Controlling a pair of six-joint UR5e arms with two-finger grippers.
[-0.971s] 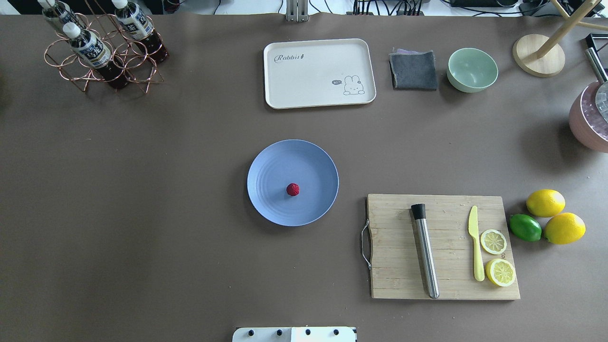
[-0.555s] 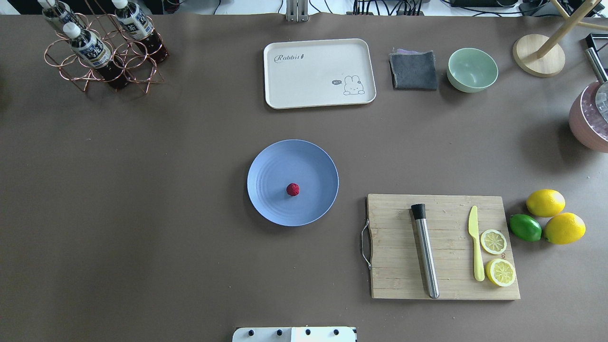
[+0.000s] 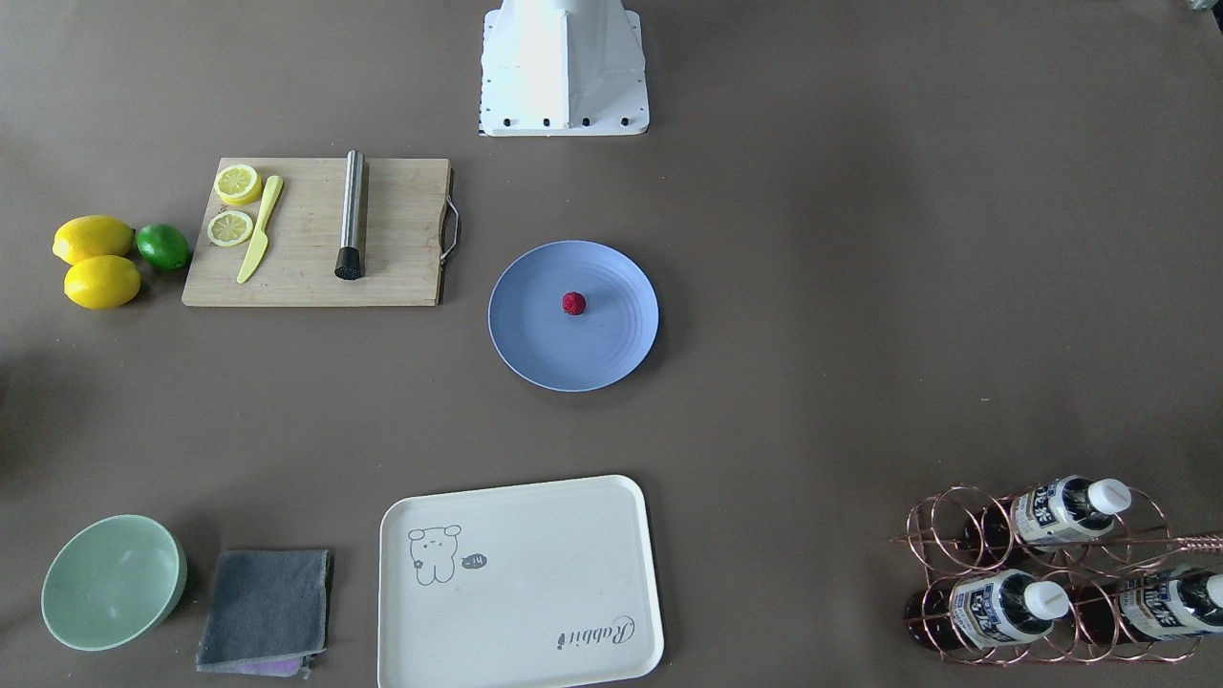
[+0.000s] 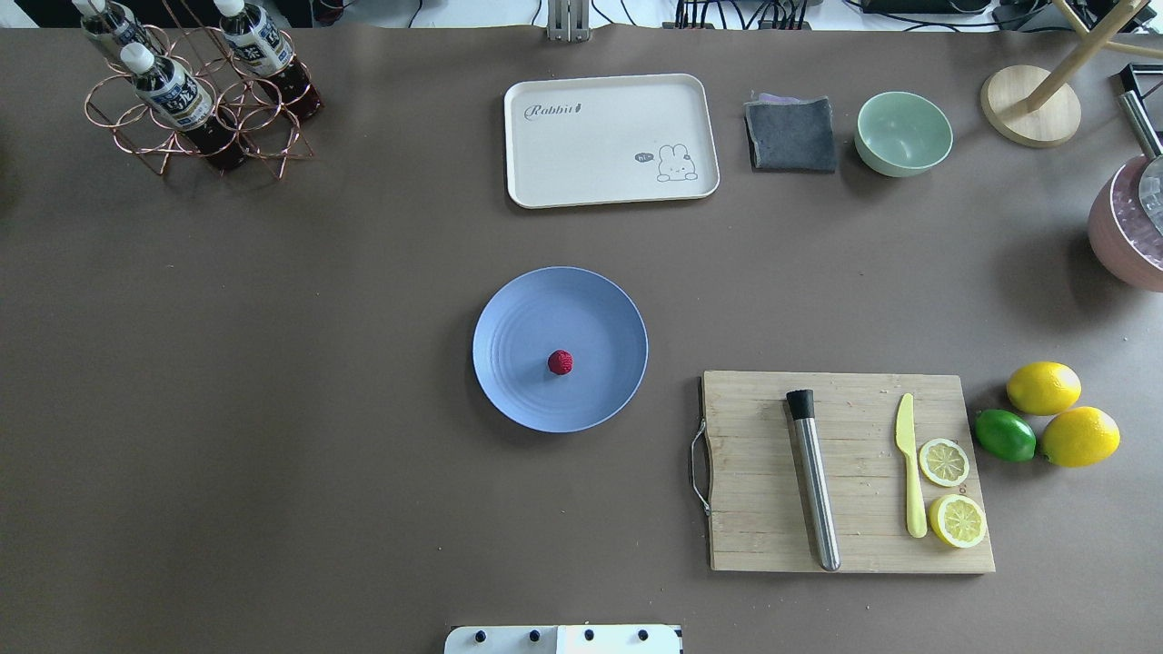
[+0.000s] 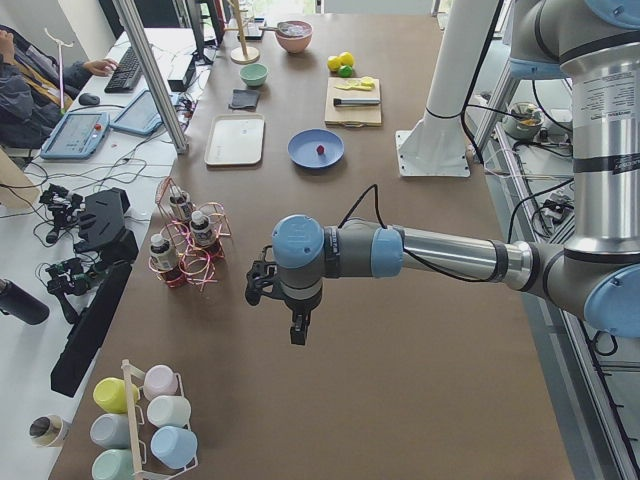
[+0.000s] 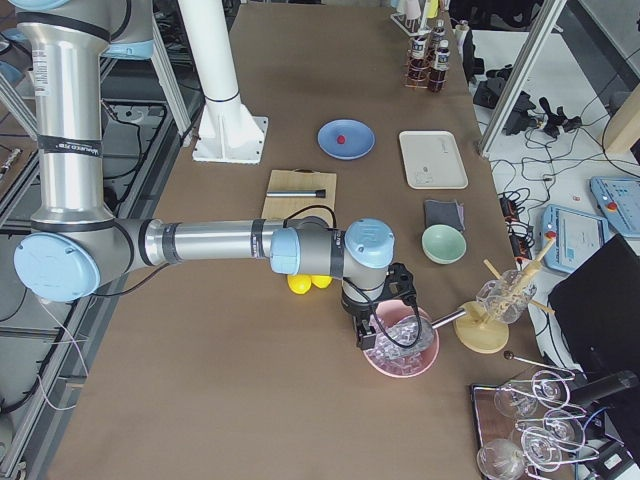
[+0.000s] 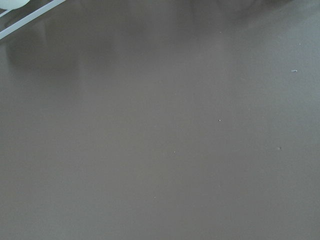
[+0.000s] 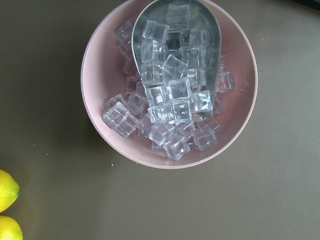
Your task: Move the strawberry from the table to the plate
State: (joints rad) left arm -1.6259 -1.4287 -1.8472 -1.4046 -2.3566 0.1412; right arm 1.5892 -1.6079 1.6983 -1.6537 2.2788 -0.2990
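Fingers on the left gripper (image 5: pixel 297 336): visible only in the exterior left view, so I can't tell if they're spread or closed. They point down and hang above bare table (image 5: pixel 340 410). The left wrist cam shows only brown tabletop under them. A wire bottle rack (image 5: pixel 185 245) stands near them, on the side away from the robot.

Right gripper (image 6: pixel 372 335): same story, exterior right view only, finger state can't be told. It hangs directly over a pink bowl (image 8: pixel 100 50). The right wrist cam looks straight down into it: ice cubes (image 8: pixel 120 122) and a metal scoop (image 8: pixel 137 30) loaded with more ice. Two lemons (image 8: pixel 7 192) sit near the bowl, at the edge of that view.

Further out from both sets of fingers, the strawberry (image 4: pixel 561 362) is on the plate (image 4: pixel 518 309), close to its middle, a touch toward the robot's base. The plate sits mid-table, well apart from either gripper, roughly between them along the table. The cutting board (image 4: pixel 754 509) lies between the plate and the right gripper's end, and the cream tray (image 4: pixel 600 173) lies beyond the plate.
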